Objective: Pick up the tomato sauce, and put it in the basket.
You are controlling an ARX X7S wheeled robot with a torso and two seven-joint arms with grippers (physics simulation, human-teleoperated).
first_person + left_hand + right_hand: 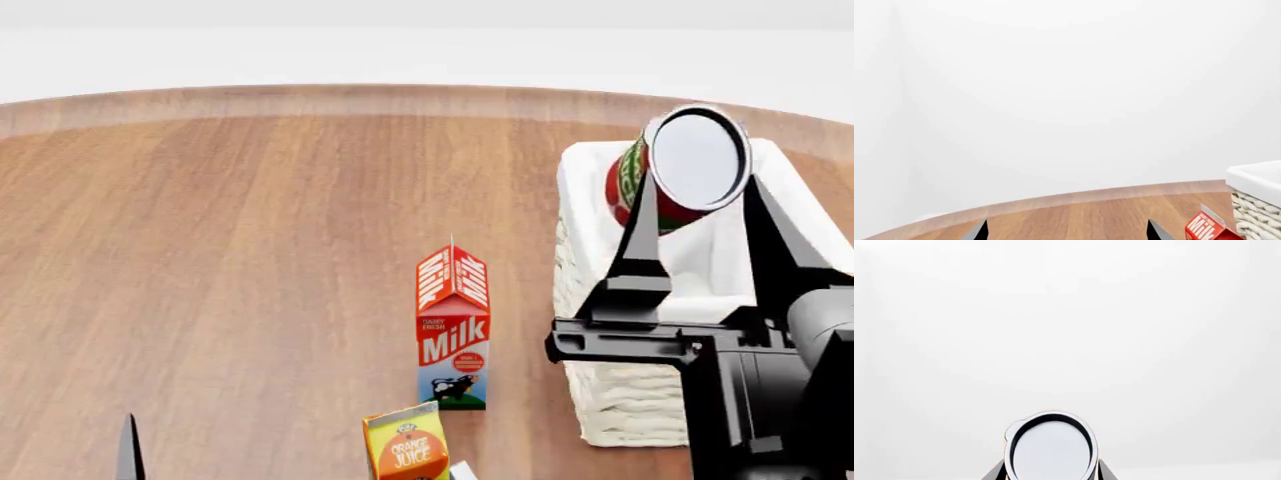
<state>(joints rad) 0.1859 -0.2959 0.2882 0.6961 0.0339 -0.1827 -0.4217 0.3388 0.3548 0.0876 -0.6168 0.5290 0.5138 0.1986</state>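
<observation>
The right hand gripped the tomato sauce between its two black fingers, holding the can on its side in the air above the basket, the silver lid turned toward the head camera. A milk carton stood upright on the wooden surface near the basket, an orange juice carton close by. The left hand was spread wide, holding nothing.
</observation>
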